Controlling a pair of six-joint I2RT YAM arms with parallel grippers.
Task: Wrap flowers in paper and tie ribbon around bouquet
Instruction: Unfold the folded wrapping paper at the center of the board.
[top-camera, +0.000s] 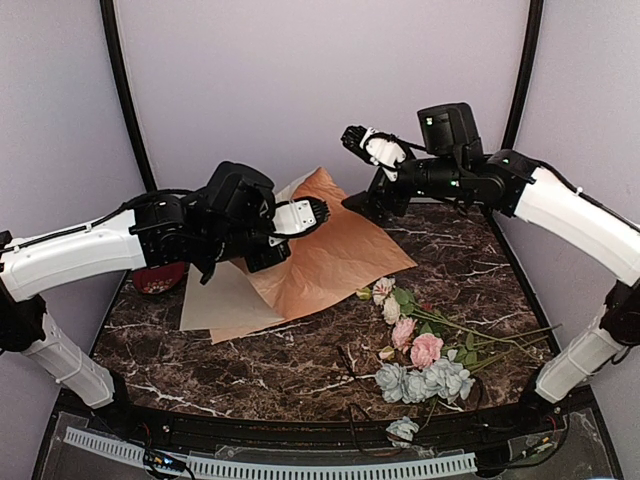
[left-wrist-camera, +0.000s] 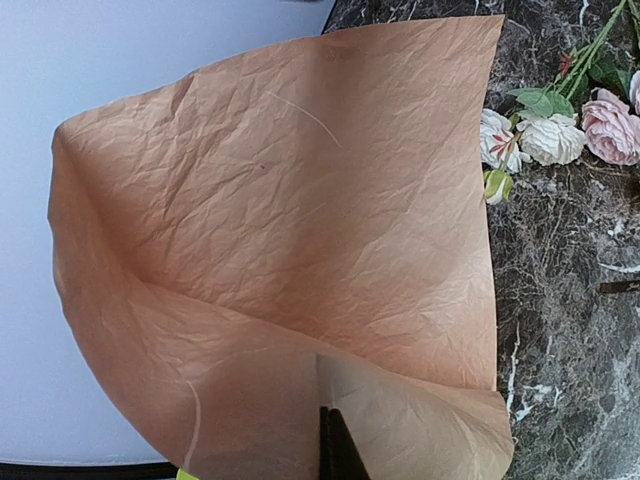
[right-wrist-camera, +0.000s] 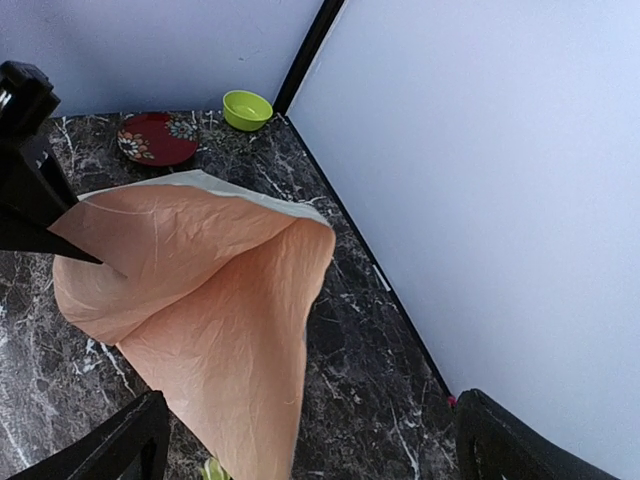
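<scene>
Dark marble table (top-camera: 280, 370) holds the flowers (top-camera: 420, 350) at the front right. Behind them the left gripper (top-camera: 318, 212) pinches the paper (top-camera: 335, 255) and holds it up, curled. Near the back the right gripper (top-camera: 353, 139) hangs spread wide. Only the wrist views show a green bowl (right-wrist-camera: 247, 108).

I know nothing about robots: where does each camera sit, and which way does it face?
Top: above and behind, looking down on the dark marble table; both arms show.
Left wrist: looks along shut left claw at the crinkled peach paper sheet it pinches.
Right wrist: looks through open right claw toward that sheet.
Shared: all see the sheet.
</scene>
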